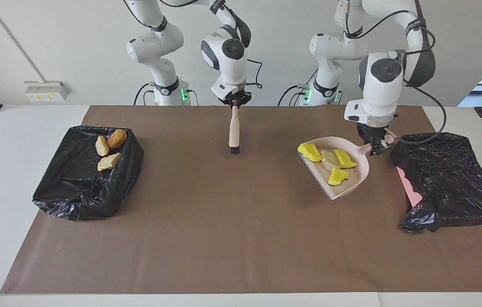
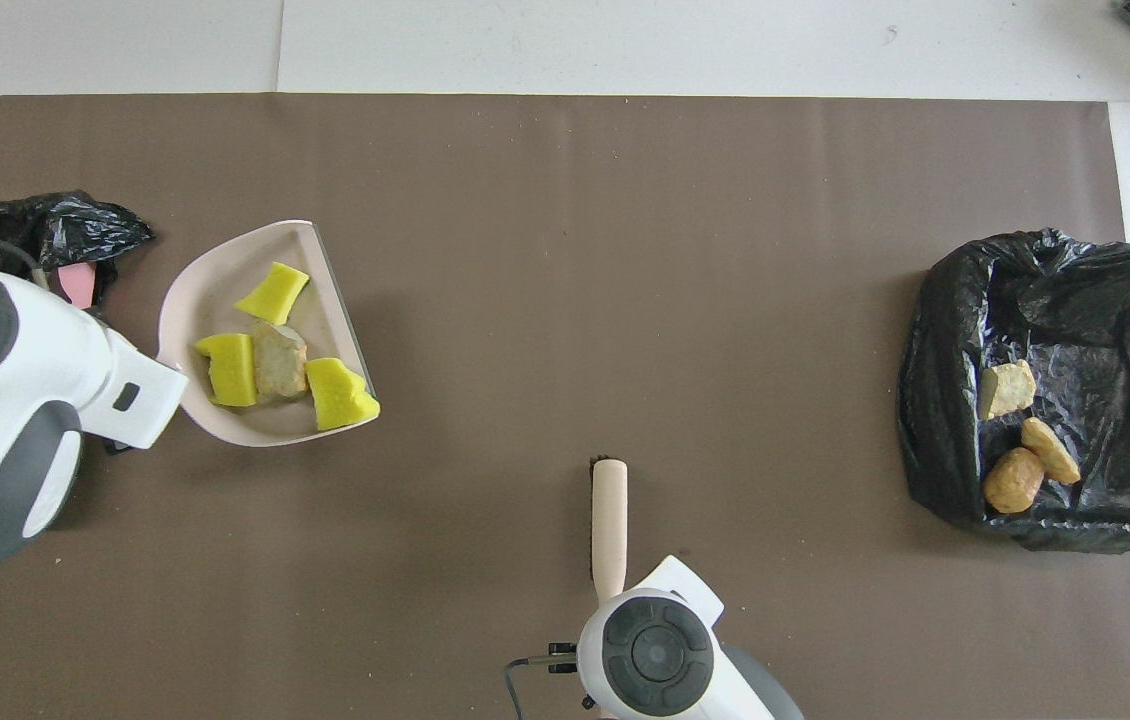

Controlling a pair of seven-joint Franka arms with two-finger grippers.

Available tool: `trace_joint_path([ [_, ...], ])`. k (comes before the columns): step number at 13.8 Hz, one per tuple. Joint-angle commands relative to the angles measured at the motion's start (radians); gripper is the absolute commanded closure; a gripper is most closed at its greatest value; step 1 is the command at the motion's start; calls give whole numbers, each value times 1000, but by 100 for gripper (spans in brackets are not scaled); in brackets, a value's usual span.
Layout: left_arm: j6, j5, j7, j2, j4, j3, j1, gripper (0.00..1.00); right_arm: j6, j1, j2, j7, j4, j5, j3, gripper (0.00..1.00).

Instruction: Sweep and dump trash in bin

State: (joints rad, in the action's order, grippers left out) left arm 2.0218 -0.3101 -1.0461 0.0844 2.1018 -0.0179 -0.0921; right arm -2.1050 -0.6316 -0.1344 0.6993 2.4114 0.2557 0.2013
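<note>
My left gripper is shut on the handle of the beige dustpan, holding it over the mat right beside the black-bagged bin at the left arm's end. The trash in the pan is a few yellow sponge chunks around a tan lump. From above, the sponge chunks and the lump lie in the dustpan. The left wrist hides its fingers there. My right gripper is shut on the brush, which hangs bristles down over the mat near the robots.
A second black-bagged bin stands at the right arm's end with three golden-brown bread-like pieces in it. A pink edge shows under the bag of the bin at the left arm's end. Brown mat covers the table.
</note>
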Motion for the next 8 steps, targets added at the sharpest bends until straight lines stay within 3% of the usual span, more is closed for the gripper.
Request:
trace_joint_path([
  [1,-63,69,-225,-12,-110,12,179,100,-61,-27,44,29,20,11,-2,100],
  [3,-100,115,-364,-81,-234,9,335,100,-55,-30,45,22,20,11,-2,93],
  [4,-100,115,-459,-113,-290,9,401,100,-56,-30,45,20,20,10,-2,82],
  [5,-97,115,-533,-139,-342,7,452,100,-58,-30,47,14,20,10,-2,50],
  [6,-95,105,-587,-168,-397,7,497,100,-65,-33,50,12,12,-4,-2,1],
  [8,-75,82,-685,-236,-474,7,573,100,-63,-14,71,9,-59,-13,-8,0],
])
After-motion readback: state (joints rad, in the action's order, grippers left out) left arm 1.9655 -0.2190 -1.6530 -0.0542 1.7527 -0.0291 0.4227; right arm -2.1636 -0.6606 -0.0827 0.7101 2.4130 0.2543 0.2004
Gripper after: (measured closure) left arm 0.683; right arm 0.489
